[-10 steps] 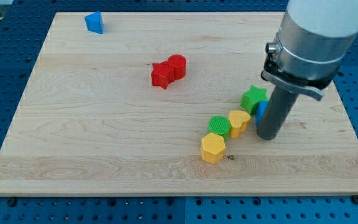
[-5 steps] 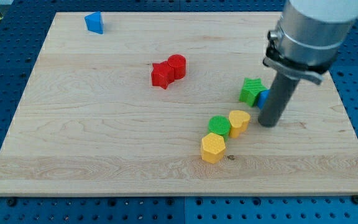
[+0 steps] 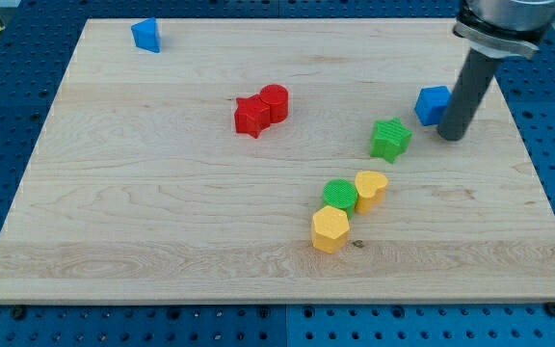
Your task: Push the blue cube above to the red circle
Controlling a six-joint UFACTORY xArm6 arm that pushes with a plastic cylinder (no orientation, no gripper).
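Observation:
The blue cube [image 3: 433, 104] sits at the view's right, above and right of the green star [image 3: 391, 139]. My tip [image 3: 453, 136] stands just right of the blue cube, close to or touching its right side. The red circle [image 3: 274, 101] lies near the board's middle top, touching the red star [image 3: 251, 117] at its lower left. The blue cube is well to the right of the red circle.
A second blue block [image 3: 146, 35] lies at the top left. A green circle [image 3: 340, 195], a yellow heart [image 3: 370, 189] and a yellow hexagon [image 3: 330, 229] cluster at the lower middle. The wooden board [image 3: 162, 222] ends close to my tip's right.
My tip has moved up and right, from beside the yellow heart to the upper right. The blue cube has been pushed up and away from the green star.

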